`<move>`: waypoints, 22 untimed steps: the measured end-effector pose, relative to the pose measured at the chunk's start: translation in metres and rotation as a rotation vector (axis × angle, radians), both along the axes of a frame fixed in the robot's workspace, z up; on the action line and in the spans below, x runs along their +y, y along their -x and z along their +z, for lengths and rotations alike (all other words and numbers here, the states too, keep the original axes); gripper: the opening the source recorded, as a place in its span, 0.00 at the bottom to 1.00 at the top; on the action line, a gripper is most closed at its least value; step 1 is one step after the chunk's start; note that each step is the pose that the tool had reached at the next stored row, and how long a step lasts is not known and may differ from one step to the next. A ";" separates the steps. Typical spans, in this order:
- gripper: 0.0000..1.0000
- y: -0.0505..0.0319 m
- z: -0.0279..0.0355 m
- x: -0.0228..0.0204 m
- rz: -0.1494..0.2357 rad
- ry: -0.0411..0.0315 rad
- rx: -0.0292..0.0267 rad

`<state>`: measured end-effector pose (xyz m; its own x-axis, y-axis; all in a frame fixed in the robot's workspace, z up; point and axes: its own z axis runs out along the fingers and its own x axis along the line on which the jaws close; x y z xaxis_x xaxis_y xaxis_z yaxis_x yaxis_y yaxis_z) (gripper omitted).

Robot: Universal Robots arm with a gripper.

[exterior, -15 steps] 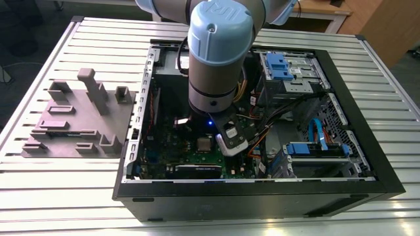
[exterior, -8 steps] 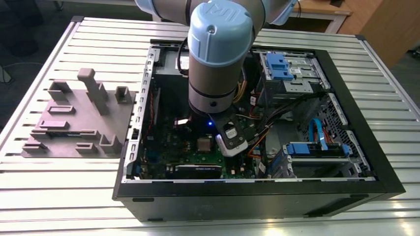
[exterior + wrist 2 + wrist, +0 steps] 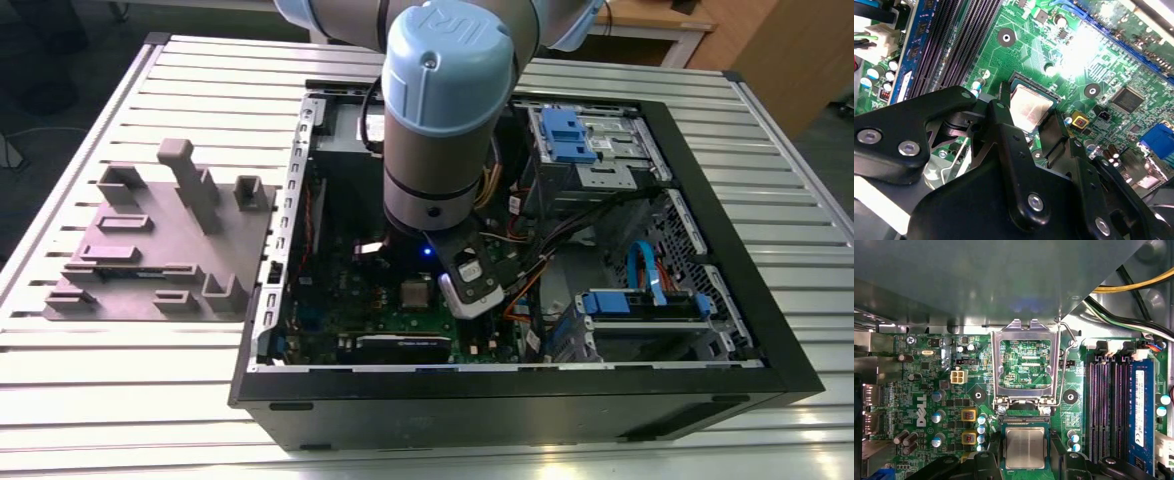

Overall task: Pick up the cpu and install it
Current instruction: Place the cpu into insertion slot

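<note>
Exterior view: the light-blue and grey robot arm (image 3: pixel 447 110) reaches down into the open black computer case (image 3: pixel 534 400), which lies on the slatted metal counter (image 3: pixel 134 390) in the middle of the frame. A grey plastic fixture with upright blocks (image 3: pixel 160 250) stands on the counter at the exterior view's left, just beside the case.

I note the black gripper (image 3: pixel 1028 102) low over the green motherboard (image 3: pixel 1074 417). In both wrist views the cpu (image 3: pixel 1025 447), a small flat square chip with a silver-grey metal top, sits level at the black socket. The jaws stand at two opposite edges of it. I cannot tell whether they clamp the chip or stand free of it, nor whether it is fully seated. The socket's silver metal retention frame (image 3: pixel 1026 326) is swung open, just beside the chip. Black memory slots (image 3: pixel 1104 410) run near the socket.
</note>
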<state>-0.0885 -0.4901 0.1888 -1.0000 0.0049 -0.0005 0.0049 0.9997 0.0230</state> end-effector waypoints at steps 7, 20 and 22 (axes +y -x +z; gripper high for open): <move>0.47 0.0000 -0.0006 0.0000 0.000 -0.0002 -0.0005; 0.55 0.0000 -0.0007 0.0000 0.000 0.0000 -0.0006; 0.55 0.0000 -0.0008 0.0000 0.000 -0.0001 -0.0006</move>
